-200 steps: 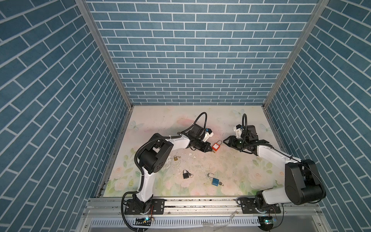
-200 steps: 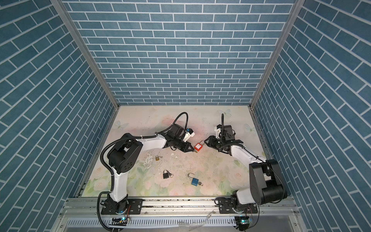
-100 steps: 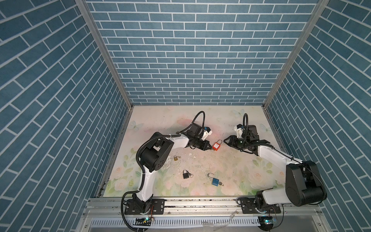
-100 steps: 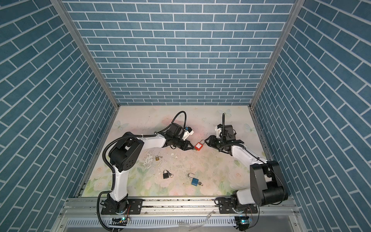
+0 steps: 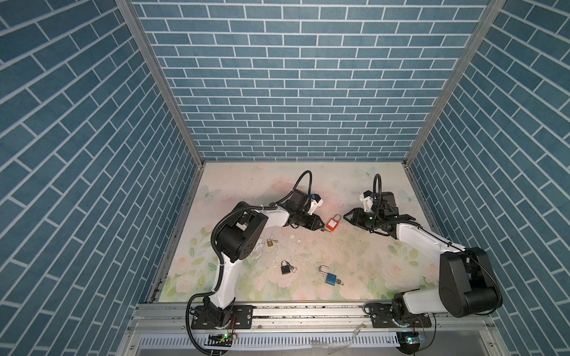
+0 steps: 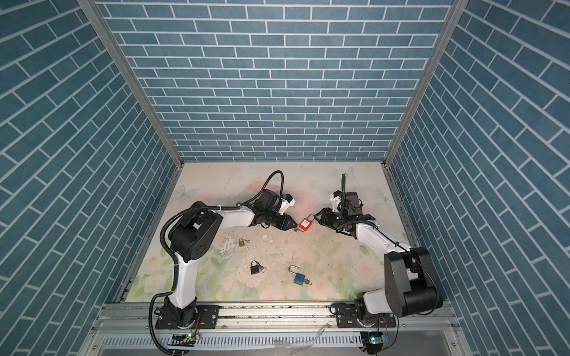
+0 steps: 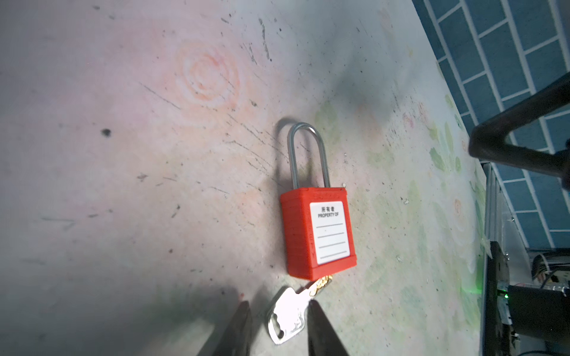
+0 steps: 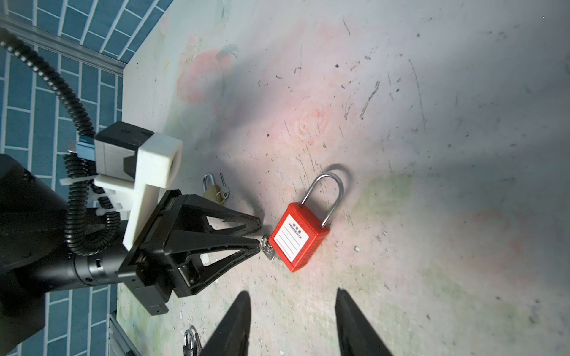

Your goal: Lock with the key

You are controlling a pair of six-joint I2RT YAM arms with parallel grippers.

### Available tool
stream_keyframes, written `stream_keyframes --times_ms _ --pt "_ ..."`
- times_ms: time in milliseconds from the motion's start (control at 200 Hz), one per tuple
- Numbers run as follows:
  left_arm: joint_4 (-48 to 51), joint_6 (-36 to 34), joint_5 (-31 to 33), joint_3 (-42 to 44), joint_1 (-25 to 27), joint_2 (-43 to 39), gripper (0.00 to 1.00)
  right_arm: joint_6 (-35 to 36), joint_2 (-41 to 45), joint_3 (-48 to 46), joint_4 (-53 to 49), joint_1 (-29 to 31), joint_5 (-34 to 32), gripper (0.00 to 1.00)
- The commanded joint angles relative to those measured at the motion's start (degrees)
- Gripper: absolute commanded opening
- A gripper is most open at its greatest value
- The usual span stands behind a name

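A red padlock [image 5: 332,224] [image 6: 304,225] with a white label lies flat on the floral table, mid-way between the arms. In the left wrist view both legs of its steel shackle reach the red padlock body [image 7: 320,234]. A silver key [image 7: 290,317] [image 8: 267,246] sticks out of its bottom end. My left gripper [image 5: 322,228] [image 7: 279,305] [image 8: 259,233] is open, its fingers either side of the key's head with a gap. My right gripper [image 5: 345,215] [image 8: 292,292] is open and empty, a short way off the shackle end of the padlock [image 8: 297,239].
A small brass padlock [image 5: 270,242] [image 8: 214,191] lies left of centre. A black padlock [image 5: 285,267] and a blue padlock [image 5: 330,277] with a raised shackle lie nearer the front rail. Blue brick walls close in three sides.
My left gripper's jaws have parted and let go of the key, which stays in the red padlock. The right arm has hardly moved.
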State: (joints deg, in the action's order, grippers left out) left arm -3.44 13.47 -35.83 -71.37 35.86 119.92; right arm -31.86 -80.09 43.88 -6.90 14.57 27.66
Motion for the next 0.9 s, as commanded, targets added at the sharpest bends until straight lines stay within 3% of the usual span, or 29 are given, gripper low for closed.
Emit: stream_keyframes --times_ms 0,50,240,450,515,605,665,800,890 --pt "-0.5 0.0 3.3 1.0 -0.7 -2.2 0.42 1.9 2.2 1.6 -0.7 -0.2 2.0 0.46" --pt "-0.9 0.4 4.3 1.3 -0.8 -3.5 0.50 1.8 2.7 1.4 -0.6 -0.2 2.4 0.46" --pt "-1.3 -1.0 12.0 3.0 -0.7 -14.0 0.51 3.2 5.6 1.8 -0.8 -0.2 6.5 0.47" --pt "-4.2 -6.3 26.2 9.3 -0.8 -36.5 0.55 6.8 9.7 3.4 -6.2 0.0 9.5 0.51" --pt "-7.2 -8.2 29.5 13.5 -0.7 -44.0 0.62 8.4 10.9 3.6 -8.1 0.3 10.2 0.52" --pt "-10.3 -9.9 31.2 19.6 -1.4 -54.4 0.87 9.7 12.6 3.8 -10.5 0.8 10.3 0.55" --pt "-9.5 -10.2 30.9 22.1 -2.1 -59.6 0.87 10.3 13.7 3.9 -12.6 1.8 9.8 0.57" --pt "-1.0 -3.8 32.2 25.4 -3.6 -67.2 0.87 10.3 16.2 3.5 -15.5 7.7 4.8 0.59" --pt "0.7 4.2 28.4 30.2 -4.0 -71.9 0.87 9.9 16.6 3.3 -17.9 12.8 1.8 0.60"
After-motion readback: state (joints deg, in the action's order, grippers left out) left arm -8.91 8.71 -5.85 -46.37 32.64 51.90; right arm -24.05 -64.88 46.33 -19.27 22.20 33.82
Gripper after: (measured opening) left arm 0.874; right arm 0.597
